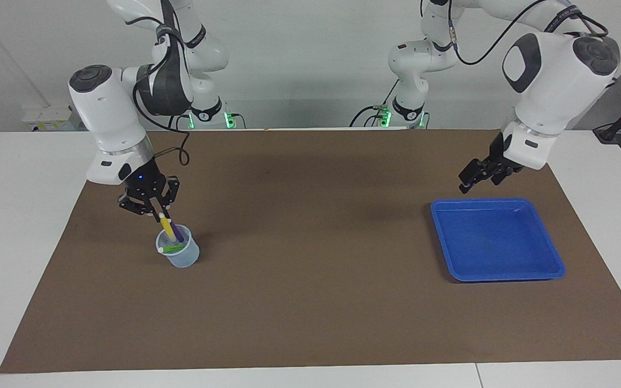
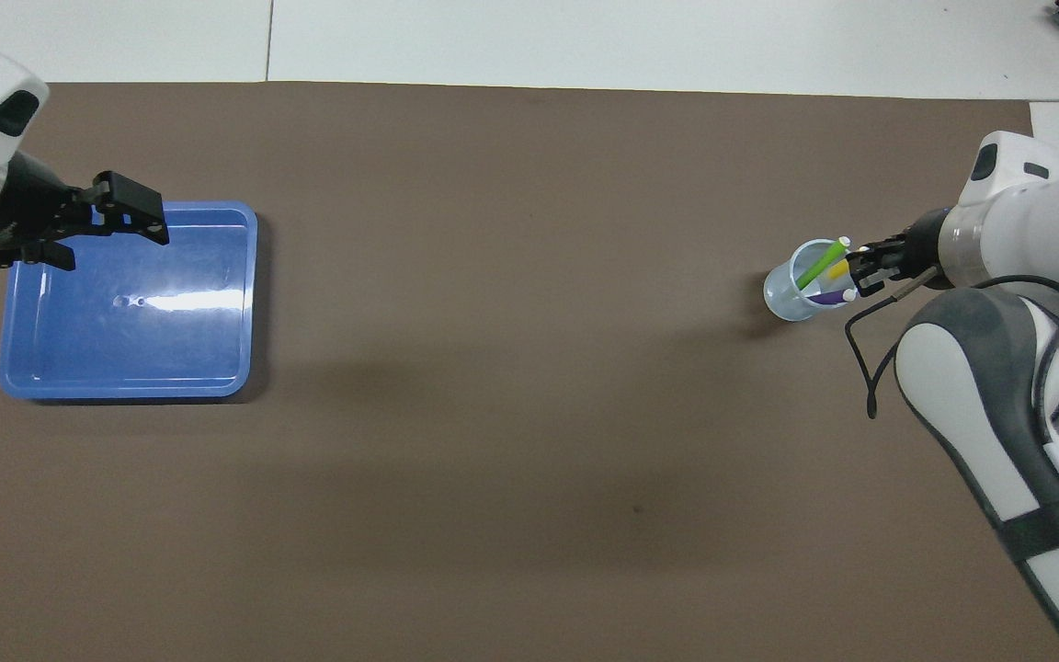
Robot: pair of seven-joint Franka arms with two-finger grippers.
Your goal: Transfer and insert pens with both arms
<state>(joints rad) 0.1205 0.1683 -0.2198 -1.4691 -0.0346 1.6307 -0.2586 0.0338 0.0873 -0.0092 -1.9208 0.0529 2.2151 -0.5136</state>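
A: Start wide; what fills the table?

B: A brown mat point(image 1: 310, 280) over nearly all of it; at the left arm's end lies the blue tray point(image 1: 550, 264), with no pens in it. The left gripper point(image 1: 482, 177) hangs high over the tray, fingers spread, holding nothing; that arm is moving.

A: And the working side?

B: Toward the right arm's end stands a small clear cup point(image 1: 181, 257); the right gripper point(image 1: 155, 209) is just above its rim, fingertips pressed together on the pale top of the yellow pen point(image 1: 167, 228), whose lower part is already inside the cup.

A: So the step in hand is the insertion; how should it go?

B: I'd judge it nearly finished; ease straight down so the tip slides past the other two rather than jamming on them; let go only once the pen leans on the rim; then lift clear without knocking the light cup.

A: The pens themselves?

B: Short, slim markers; the purple pen point(image 1: 178, 234) leans beside the yellow one, the green pen point(image 2: 819, 265) lies slantwise across the mouth, its whitish end point(image 2: 845, 241) poking past the rim; all three are crowded into that one cup.
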